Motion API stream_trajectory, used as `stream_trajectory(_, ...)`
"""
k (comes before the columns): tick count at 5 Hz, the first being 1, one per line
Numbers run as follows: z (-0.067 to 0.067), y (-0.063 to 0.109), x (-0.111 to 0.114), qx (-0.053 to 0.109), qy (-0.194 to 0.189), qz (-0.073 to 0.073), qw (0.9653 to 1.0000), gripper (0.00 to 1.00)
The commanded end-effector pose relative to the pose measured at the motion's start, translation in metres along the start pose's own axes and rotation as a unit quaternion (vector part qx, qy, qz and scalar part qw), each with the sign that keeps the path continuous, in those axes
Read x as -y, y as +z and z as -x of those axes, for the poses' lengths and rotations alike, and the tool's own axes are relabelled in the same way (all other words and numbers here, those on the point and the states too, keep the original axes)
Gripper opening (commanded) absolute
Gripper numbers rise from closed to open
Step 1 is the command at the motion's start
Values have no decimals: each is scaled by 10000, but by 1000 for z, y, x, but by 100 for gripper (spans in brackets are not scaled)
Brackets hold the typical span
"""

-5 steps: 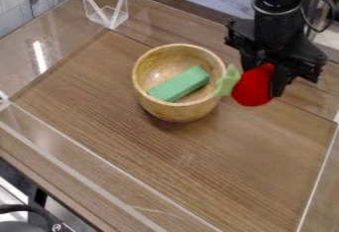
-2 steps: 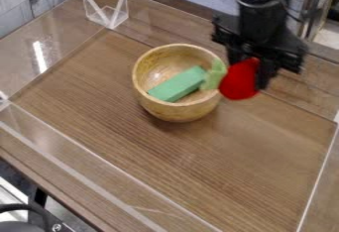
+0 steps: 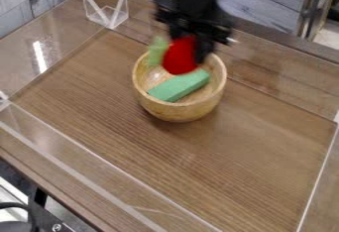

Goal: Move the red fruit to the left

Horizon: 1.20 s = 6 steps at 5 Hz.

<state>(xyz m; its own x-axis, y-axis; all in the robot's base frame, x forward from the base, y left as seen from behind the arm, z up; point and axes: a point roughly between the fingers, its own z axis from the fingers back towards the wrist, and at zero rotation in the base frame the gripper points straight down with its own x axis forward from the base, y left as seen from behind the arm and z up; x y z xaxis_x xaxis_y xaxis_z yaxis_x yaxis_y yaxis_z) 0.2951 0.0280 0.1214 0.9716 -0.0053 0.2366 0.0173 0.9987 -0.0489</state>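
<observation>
The red toy fruit (image 3: 180, 58) hangs over the far part of the round wooden bowl (image 3: 150, 106), gripped by the black fingers (image 3: 179, 44) of the robot arm (image 3: 189, 4). The fingers are parted by the width of the fruit and closed against it; their tips are hard to make out against the dark arm. The fruit's light green leafy stem (image 3: 158, 51) points to the left, over the bowl's far left rim. From this angle I cannot tell how high above the bowl the fruit is, or whether it touches the rim.

Inside the bowl lies a green rectangular block (image 3: 179, 86), set at a slant, with one end towards the near left and the other towards the far right. The fruit is on the far side of the block; in the view the two are close together, but whether they touch is unclear.

The bowl stands on a brown wooden worktop (image 3: 99, 127), near the middle of the view. A clear, angular wire-like holder (image 3: 106, 10) stands at the far left, well apart from the bowl. Dark cables and machine parts (image 3: 24, 216) show at the near left corner.
</observation>
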Motion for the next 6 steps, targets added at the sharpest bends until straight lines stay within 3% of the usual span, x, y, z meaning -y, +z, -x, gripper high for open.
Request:
stream_trajectory(1, -6, 17, -34, 293, -52, -106, 9995, 0)
stream_trajectory(3, -5, 6, -88, 245, 58, -243, 9994, 0)
stream_trajectory(6, -17, -25, -116, 180, 306, -313, 9989, 0)
